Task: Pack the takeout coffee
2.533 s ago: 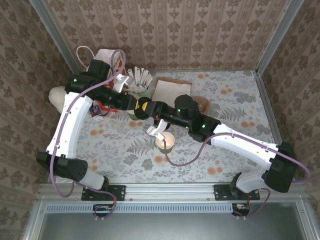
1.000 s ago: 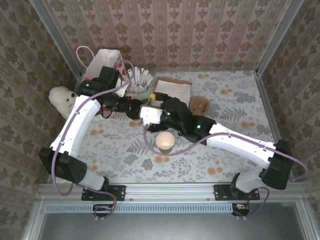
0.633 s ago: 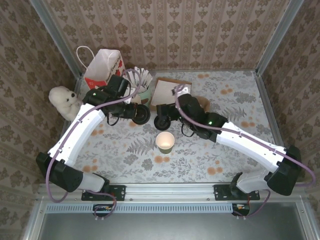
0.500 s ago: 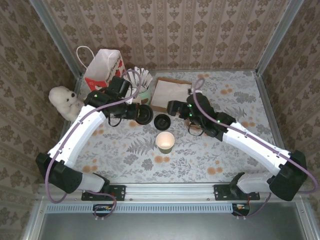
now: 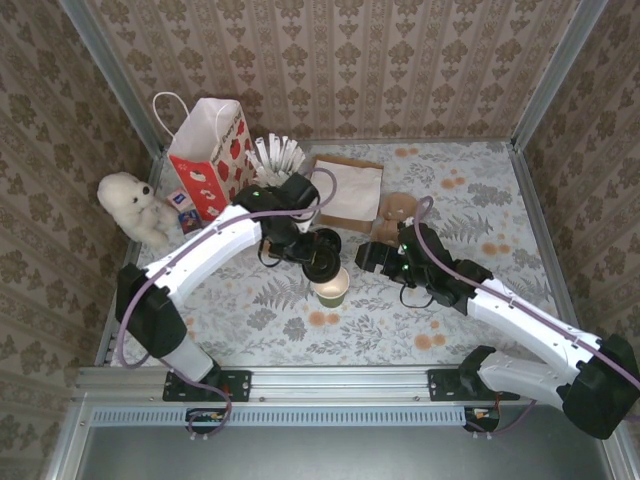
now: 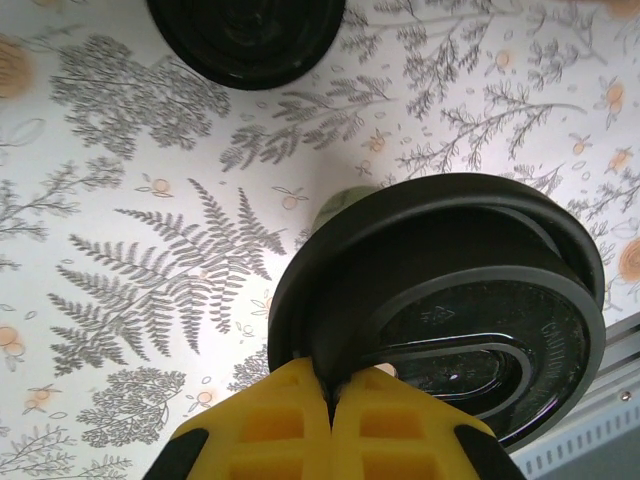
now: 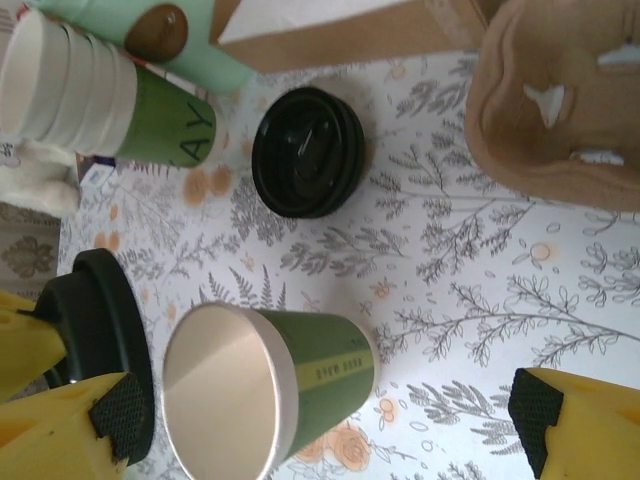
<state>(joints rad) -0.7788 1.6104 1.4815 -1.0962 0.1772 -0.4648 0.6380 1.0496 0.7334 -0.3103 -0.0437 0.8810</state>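
**Lid pinched at the open cup; right gripper spread**

The takeout coffee cup (image 5: pixel 331 288) is seen upright near the middle of the fern-printed worktop (image 5: pixel 480 190). It is dark green, with its mouth uncovered and pale inside.

A black lid (image 6: pixel 450 300) is pinched by its rim in the left gripper (image 6: pixel 332 388), whose yellow fingers (image 6: pixel 270 420) are pressed together on it. The lid is held tilted just beside the cup's rim and is not seated; whether they touch cannot be told.

The right gripper (image 7: pixel 320 412) is spread wide with nothing gripped, and the cup is framed between its fingers.

A second black lid (image 7: pixel 308 150) lies flat on the worktop beyond the cup, near a stack of green cups (image 7: pixel 100 100).

Writing:
- Dark lettering is noted on the cup's side, too small to read.
- A dark mark resembling "AY" is noted on the outer cup of the stack.
- Embossed lettering is noted around the held lid, illegible.

At the far side are recorded:
- a white bag with red print (image 5: pixel 210 155), no words readable
- a white plush bear (image 5: pixel 135 205)
- a flat brown paper bag (image 5: pixel 345 190)
- a cardboard carrier (image 7: pixel 560 110)
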